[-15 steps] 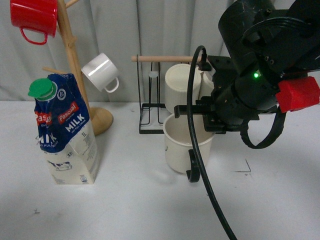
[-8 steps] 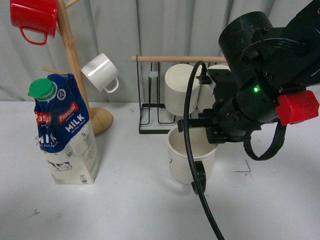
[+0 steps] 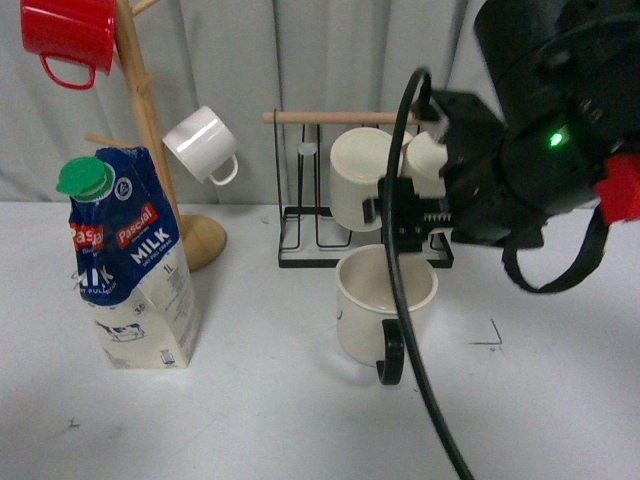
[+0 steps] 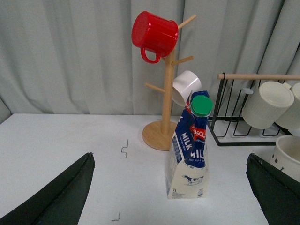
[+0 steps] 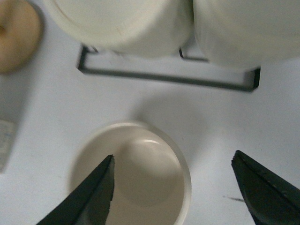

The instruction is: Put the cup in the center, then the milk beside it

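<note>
The cup, a wide cream mug with its black handle turned to the front, stands upright on the white tabletop just left of a black corner mark. My right gripper hangs open above it, not touching. In the right wrist view the cup lies below the open right gripper, one finger over its rim. The milk stands upright at the left. It shows in the left wrist view as the milk, ahead of my open left gripper. The center is bare tabletop between them.
A wooden mug tree behind the milk carries a red mug and a small white mug. A black wire rack behind the cup holds two cream mugs. A black cable hangs in front of the cup.
The right gripper brought the cup slightly forward, let go of it, and rose straight up. The cup now stands free. The milk has not moved.
</note>
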`<state>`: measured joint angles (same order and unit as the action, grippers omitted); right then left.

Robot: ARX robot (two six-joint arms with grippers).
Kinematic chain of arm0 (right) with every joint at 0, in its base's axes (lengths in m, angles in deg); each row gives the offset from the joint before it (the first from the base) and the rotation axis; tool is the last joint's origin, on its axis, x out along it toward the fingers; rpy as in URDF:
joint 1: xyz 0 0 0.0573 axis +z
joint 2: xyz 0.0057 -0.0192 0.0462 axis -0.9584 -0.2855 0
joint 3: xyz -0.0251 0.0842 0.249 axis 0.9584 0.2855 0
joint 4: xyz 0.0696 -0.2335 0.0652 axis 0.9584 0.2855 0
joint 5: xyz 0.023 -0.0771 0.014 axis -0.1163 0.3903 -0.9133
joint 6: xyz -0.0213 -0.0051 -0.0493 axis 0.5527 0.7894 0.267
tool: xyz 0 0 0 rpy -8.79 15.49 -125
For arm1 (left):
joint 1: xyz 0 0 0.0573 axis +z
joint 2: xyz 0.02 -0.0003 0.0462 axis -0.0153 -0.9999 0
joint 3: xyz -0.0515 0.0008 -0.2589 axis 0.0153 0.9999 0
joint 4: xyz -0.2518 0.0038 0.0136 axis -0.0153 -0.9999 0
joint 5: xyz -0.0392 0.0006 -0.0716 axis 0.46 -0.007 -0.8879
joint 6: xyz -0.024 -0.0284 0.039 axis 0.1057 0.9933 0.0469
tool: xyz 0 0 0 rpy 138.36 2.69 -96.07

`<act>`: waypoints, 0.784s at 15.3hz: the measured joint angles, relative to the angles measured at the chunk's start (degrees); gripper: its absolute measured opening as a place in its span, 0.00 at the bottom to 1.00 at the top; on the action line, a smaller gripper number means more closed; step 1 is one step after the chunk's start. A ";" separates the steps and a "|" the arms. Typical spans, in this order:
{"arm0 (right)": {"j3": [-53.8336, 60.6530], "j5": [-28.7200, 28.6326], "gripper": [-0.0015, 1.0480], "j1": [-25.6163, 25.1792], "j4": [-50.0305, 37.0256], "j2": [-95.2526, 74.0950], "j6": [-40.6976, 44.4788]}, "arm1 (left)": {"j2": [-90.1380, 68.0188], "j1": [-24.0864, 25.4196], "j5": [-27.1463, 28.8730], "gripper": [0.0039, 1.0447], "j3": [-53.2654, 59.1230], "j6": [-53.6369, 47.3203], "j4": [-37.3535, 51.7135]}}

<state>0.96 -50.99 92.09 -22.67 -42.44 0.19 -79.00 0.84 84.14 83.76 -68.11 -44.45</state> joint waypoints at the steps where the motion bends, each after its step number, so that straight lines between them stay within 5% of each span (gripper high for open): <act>1: 0.76 -1.14 0.82 -0.02 -1.49 3.19 -0.33 | 0.00 0.00 0.00 0.94 0.00 0.00 0.00; 3: 3.15 -3.87 0.96 -0.76 -5.90 11.15 -2.34 | 0.00 0.00 0.00 0.94 0.00 0.00 0.00; 4: 4.55 -6.12 0.93 -1.29 -8.07 17.16 -3.54 | 0.00 0.00 0.00 0.94 0.00 0.00 0.00; 5: 8.28 -1.38 0.88 -1.05 -17.90 22.25 -2.43 | 0.00 0.00 0.02 0.94 0.00 0.00 0.02; 7: 23.06 14.49 0.64 -3.80 -32.28 37.18 5.62 | 0.00 0.00 0.02 0.94 0.00 0.00 -0.02; 12: 45.53 10.86 0.12 -9.27 -40.04 48.85 9.14 | 0.00 0.00 0.02 0.94 0.00 0.00 -0.02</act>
<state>46.49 -40.12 82.82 -62.71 6.41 9.32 -79.00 0.84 84.16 83.76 -68.11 -44.47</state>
